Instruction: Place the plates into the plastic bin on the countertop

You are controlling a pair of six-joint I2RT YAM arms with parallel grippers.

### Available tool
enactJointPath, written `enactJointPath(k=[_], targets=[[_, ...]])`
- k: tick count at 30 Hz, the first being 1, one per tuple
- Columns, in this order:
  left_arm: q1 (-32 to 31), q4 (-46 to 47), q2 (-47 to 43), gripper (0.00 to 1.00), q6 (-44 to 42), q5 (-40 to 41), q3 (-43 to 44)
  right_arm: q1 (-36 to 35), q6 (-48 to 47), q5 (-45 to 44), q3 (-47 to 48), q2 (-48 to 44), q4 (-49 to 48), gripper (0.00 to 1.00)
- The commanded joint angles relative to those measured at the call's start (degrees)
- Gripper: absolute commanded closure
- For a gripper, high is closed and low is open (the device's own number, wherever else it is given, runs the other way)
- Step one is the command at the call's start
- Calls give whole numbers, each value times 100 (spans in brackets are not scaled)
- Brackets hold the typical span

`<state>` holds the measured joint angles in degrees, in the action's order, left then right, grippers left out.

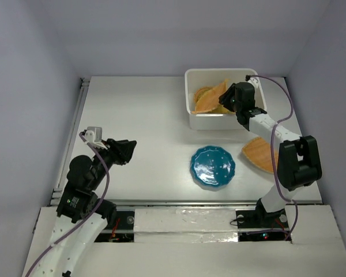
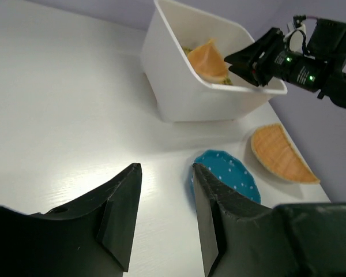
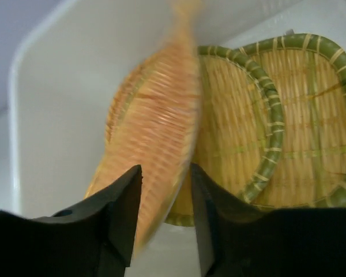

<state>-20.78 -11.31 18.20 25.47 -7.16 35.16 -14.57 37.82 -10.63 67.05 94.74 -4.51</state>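
Basically, white countertop [image 1: 144,121], with the bin [image 1: 219,122] at its far right. The right arm [image 1: 297,161] reaches forward over the bin's right rim. The left arm [image 1: 81,179] is folded at the near left, well apart from everything.

The teal plate [image 1: 213,166] lies flat on the countertop, near the bin's front wall and not touching it. The fan plate [image 1: 256,151] lies flat just right of the teal one, partly hidden under the right arm.

Inside the bin, an orange plate [image 1: 210,99] stands tilted on edge near the left wall. Two green-rimmed plates [image 3: 311,115] overlap flat on the bottom behind it.

The right gripper [image 3: 166,170] hangs over the bin with its jaws spread. The orange plate is blurred in the gap between them, and no pad is seen pressing on it. The left gripper [image 2: 167,167] hovers above bare countertop with its jaws apart and nothing between them, pointing toward the teal plate.
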Motion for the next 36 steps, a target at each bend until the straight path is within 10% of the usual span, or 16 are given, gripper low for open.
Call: enactJointPath(k=[1,5,11,16,23,27,36], targets=[[12,410,114,62,-131,-497,-26,94,-38,44,195,45,-14,51],[12,498,175,61,-60,-672,-53,147,-38,35,-24,-148,-137,36],[12,841,474,61,186,-1234,-219,147,-38,324,-472,-964,-488,38],[12,1672,702,67,606,-1762,-632,147,-205,553,-1297,-2473,-814,100],[-645,2897,1422,85,1153,-1301,-1292,147,-293,1228,-2545,-4092,-823,100],[-2285,2986,2441,87,907,150,-995,147,-232,1616,-2959,-4683,-718,100],[-3591,2510,5638,50,520,2596,183,94,-627,1732,-3189,-5097,-481,69]])
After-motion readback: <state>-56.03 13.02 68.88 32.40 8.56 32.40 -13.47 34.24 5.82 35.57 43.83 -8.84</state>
